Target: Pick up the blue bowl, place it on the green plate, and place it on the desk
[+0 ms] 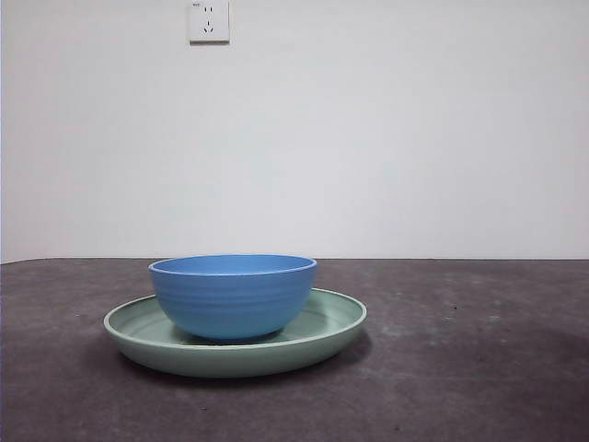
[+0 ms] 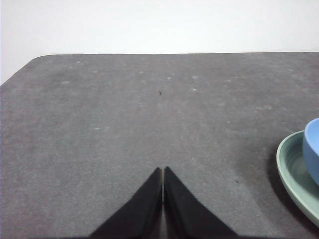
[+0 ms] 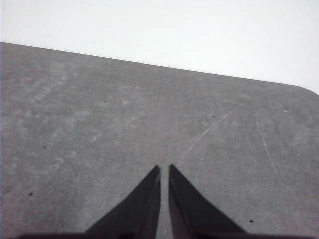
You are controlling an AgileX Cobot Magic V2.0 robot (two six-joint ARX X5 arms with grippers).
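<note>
The blue bowl stands upright in the middle of the green plate, which rests on the dark desk left of centre in the front view. Neither arm shows in that view. In the left wrist view my left gripper is shut over bare desk, with the green plate's rim and an edge of the blue bowl off to one side, well apart from the jaws. My right gripper is shut above bare desk with nothing between its jaws; bowl and plate are out of its view.
A white wall stands behind the desk, with a power socket high on it. The desk's far edge and a rounded corner show in the wrist views.
</note>
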